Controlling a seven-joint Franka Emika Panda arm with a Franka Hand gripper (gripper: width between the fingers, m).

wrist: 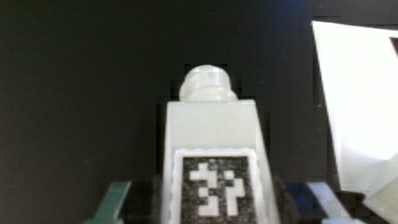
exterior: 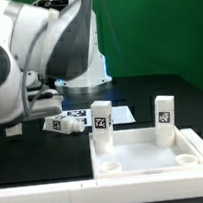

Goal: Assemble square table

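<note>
**Pincer closed on one leg, two legs upright**

Pincer (wrist: 214, 206) closed. Its fingers (wrist: 118, 203) grip one lying leg (wrist: 214, 130) on the bench (exterior: 139, 91). One square top (exterior: 147, 172) is well to the right of the pincer and carries two upright legs (exterior: 102, 125) (exterior: 164, 118). Legs counted: at least three.

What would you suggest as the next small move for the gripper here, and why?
Probably lift the leg. In the wrist view the leg lies between the fingers, and it looks gripped. The tabletop carries two upright legs, and two sockets are empty.
</note>
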